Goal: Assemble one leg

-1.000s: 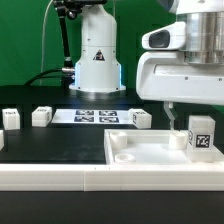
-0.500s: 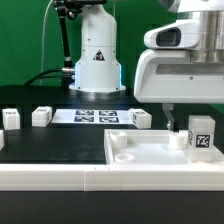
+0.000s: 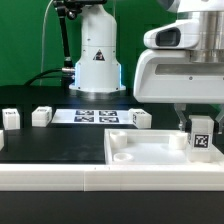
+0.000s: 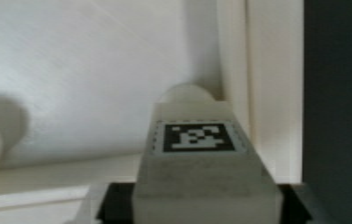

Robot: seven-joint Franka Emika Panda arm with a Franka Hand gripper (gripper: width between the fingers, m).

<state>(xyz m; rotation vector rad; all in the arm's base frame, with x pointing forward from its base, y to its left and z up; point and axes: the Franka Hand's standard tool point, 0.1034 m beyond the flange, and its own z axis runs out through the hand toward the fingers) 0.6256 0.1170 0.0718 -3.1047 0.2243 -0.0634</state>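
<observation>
Exterior view shows the gripper (image 3: 200, 128) low over the near right corner of the large white tray-like piece (image 3: 150, 152), its fingers (image 3: 185, 124) closed on the leg (image 3: 202, 136), which stands upright with its tag facing the camera. Behind and to the left, on the black table (image 3: 50, 145), lie the marker board (image 3: 100, 116) and four other loose white legs (image 3: 41, 116).
</observation>
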